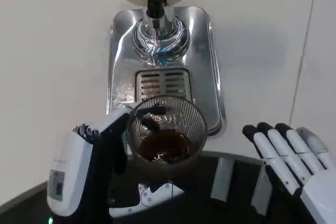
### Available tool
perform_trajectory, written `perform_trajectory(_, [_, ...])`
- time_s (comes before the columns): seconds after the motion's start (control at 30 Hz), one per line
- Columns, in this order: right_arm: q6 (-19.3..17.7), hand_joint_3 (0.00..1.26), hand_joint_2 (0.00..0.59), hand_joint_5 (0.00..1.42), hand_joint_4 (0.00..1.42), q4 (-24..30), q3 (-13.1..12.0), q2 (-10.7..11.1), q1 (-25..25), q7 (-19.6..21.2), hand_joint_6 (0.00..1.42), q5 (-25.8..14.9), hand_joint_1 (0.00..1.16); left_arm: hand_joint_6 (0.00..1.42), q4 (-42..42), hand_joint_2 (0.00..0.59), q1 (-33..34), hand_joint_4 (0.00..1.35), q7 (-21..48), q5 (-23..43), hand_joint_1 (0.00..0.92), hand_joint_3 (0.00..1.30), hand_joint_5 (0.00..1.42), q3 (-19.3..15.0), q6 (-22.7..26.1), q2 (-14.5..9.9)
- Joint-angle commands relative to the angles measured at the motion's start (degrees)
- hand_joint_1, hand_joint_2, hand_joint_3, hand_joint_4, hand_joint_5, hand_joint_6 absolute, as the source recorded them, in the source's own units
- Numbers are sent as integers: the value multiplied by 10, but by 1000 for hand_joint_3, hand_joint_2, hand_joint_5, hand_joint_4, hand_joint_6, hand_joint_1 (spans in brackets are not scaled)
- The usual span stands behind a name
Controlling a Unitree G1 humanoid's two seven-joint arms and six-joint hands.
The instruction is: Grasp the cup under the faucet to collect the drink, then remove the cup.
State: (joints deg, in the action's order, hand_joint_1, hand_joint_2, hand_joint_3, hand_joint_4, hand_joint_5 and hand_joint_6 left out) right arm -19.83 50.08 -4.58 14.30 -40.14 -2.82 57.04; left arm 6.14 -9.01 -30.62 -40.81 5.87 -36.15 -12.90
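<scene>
Landmark for this entry: the steel drip tray (210, 56), lying on the white surface (52, 51). At its far end stands the dispenser, with the faucet (155, 4) pointing down over the tray; the slotted grate (163, 83) sits near the tray's middle.

The ribbed glass cup (167, 129) is now at the near edge of the tray, clear of the faucet and past the grate, partly overhanging toward you. Dark drink (164, 148) lies in its bottom (filling looks done, so the step in hand is removal).

Left robot hand (100, 150): wrapped around the cup's left wall, fingers closed against the glass; it carries the cup. Right robot hand (291, 156): near-right of the tray, fingers stretched out and apart, nothing in it.

Advice: keep the cup level as you draw it away from the tray; the rim is wide and the liquid will slosh. Move slowly, hold grip pressure steady, and lift enough to pass the tray's raised lip. Set down on the surface near-left of the tray before releasing. Leave the right robot hand parked.
</scene>
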Motion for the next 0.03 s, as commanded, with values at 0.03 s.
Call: perform_trajectory(0.03, [7,0,526,0,0,-4,-1,0,17,-16,0,-3,204,1424,17,93,-6,1216,-3,4,761,1215,1329,1,-18,4])
